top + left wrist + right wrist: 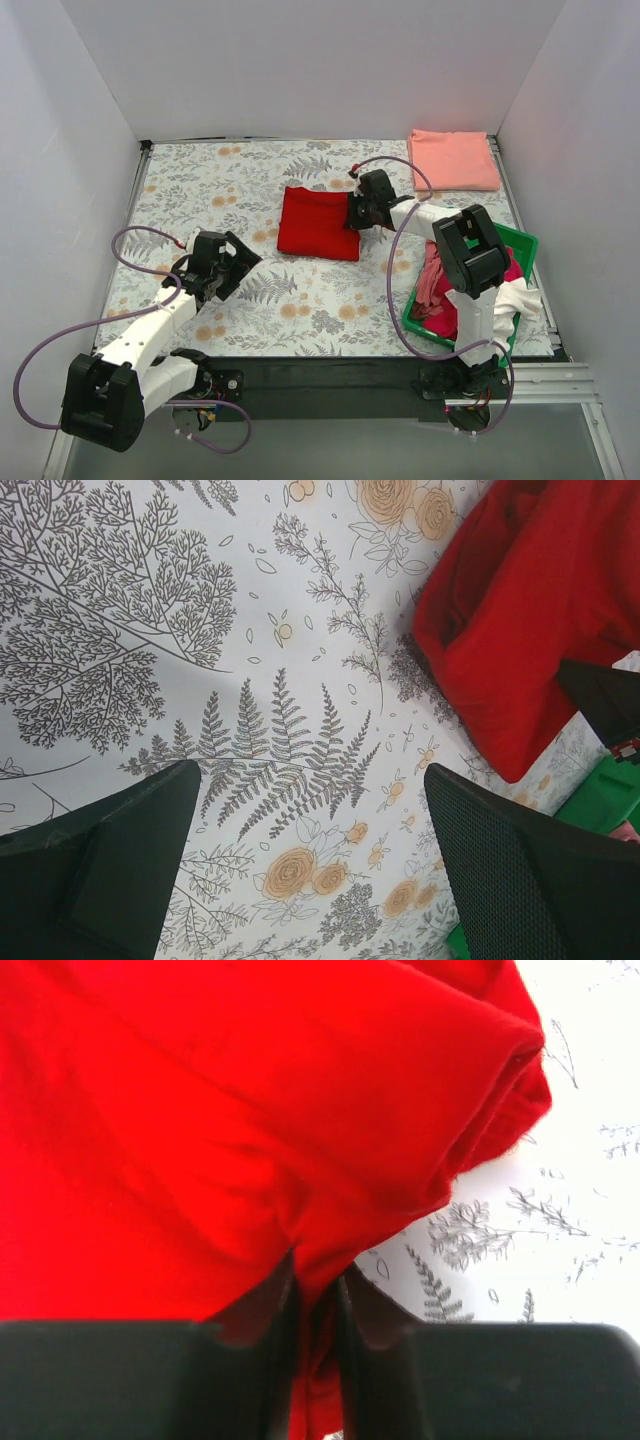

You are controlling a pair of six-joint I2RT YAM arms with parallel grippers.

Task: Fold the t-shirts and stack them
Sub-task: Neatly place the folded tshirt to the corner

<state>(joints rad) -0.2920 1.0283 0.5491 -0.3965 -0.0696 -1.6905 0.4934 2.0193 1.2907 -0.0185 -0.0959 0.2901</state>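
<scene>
One red t-shirt (318, 222), edge tight within the right end effector (316, 1288).

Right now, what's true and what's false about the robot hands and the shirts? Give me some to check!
1. The right gripper pinches the red t-shirt. True.
2. The left gripper holds a shirt. False: it is open and empty above the table cover.
3. The green bin has crumpled shirts in it. True.
4. The salmon-pink t-shirt lies inside that bin. False: it lies folded at the table cover's far right corner.
</scene>
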